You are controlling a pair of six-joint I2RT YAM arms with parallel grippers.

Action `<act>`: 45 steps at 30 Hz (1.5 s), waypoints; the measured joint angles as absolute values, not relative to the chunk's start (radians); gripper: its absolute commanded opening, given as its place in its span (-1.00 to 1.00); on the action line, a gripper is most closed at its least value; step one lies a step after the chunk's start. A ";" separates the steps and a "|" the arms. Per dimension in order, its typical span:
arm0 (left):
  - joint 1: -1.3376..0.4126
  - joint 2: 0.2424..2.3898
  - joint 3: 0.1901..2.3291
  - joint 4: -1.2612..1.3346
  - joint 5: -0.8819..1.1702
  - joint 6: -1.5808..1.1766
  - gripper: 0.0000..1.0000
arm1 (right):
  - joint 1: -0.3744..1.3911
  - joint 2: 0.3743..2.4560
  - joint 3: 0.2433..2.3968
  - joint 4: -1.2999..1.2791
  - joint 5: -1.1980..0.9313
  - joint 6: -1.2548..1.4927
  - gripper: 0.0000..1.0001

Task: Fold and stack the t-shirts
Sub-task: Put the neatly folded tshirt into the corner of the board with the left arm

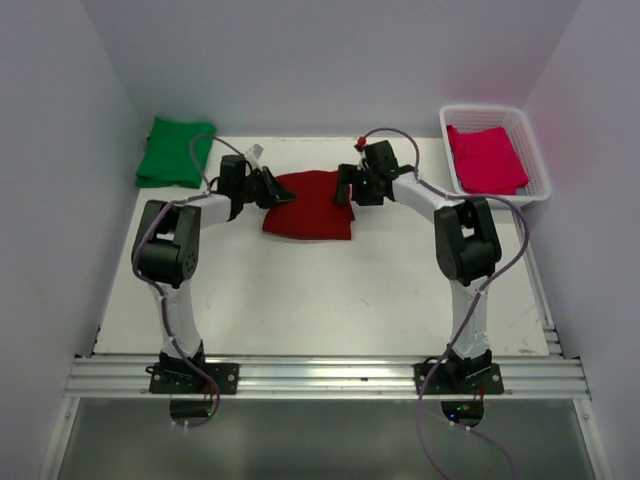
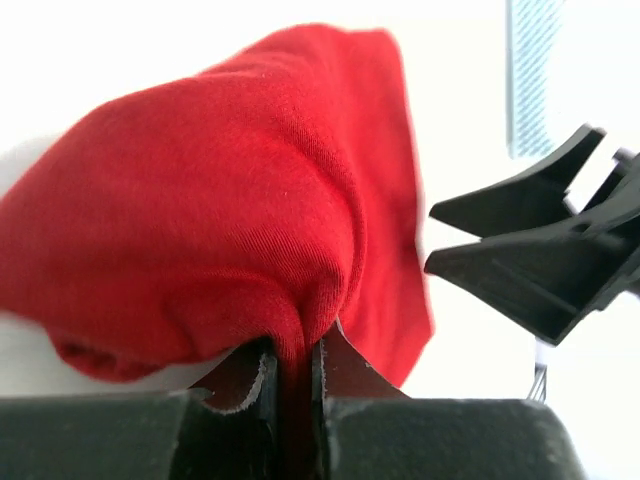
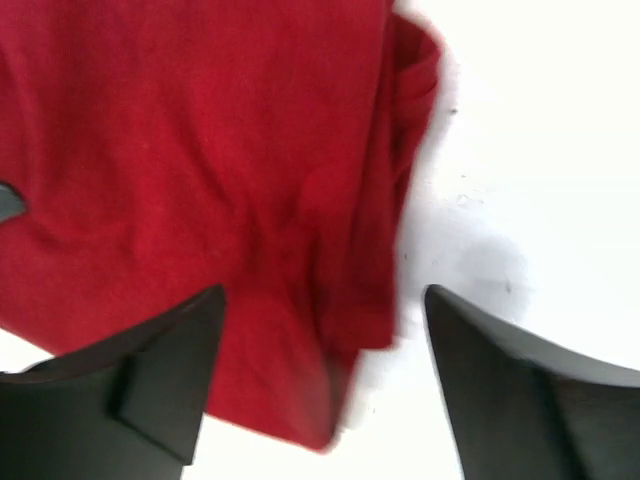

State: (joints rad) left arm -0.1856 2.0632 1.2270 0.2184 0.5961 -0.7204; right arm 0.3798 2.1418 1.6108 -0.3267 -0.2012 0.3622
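One red t-shirt (image 1: 310, 208) in left gripper (image 1: 284, 195), green shirt (image 1: 175, 152), basket (image 1: 480, 111) well apart

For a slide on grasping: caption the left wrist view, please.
The left arm's black fingers pinch a fold of the red knit t-shirt; the right arm's open fingers hover alongside.

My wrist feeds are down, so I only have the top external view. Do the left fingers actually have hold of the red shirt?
Observer: Yes. In the left wrist view, the left fingers are shut on a pinched fold of the red t-shirt.
Operator: And the right side?
Observer: The right fingers are spread wide open, straddling the shirt's edge. I cannot tell if they touch it.
Operator: Is the cloth flat there?
Observer: No. The right wrist view shows that edge doubled over and creased.
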 measured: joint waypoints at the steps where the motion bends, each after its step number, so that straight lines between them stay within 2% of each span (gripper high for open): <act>1: -0.181 2.038 1.226 0.216 0.587 -0.725 -1.00 | 0.376 2.122 1.604 -0.329 -0.200 0.359 0.84; 2: -0.175 2.012 1.224 0.216 0.579 -0.731 -1.00 | 0.371 2.102 1.597 -0.329 -0.200 0.358 0.98; 10: -0.097 1.833 1.139 0.275 0.516 -0.810 -1.00 | 0.325 1.892 1.492 -0.326 -0.193 0.359 0.98; 17: -0.015 1.826 1.101 0.356 0.509 -0.906 -1.00 | 0.325 1.742 1.346 -0.317 -0.191 0.363 0.98; 24: 0.076 1.839 1.118 0.581 0.516 -1.052 -1.00 | 0.326 1.661 1.181 -0.321 -0.192 0.366 0.98; 33: 0.157 2.049 1.386 0.863 0.524 -1.251 -1.00 | 0.327 1.578 1.056 -0.347 -0.193 0.363 0.98; 45: 0.296 2.350 1.835 0.867 0.534 -1.325 -1.00 | 0.327 1.528 1.007 -0.424 -0.167 0.355 0.98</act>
State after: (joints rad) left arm 0.2958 2.3501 1.8355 0.8665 0.5343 -1.3251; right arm 0.3271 1.5284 1.0073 -0.4240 -0.1665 0.3546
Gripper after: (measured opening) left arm 0.097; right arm 0.986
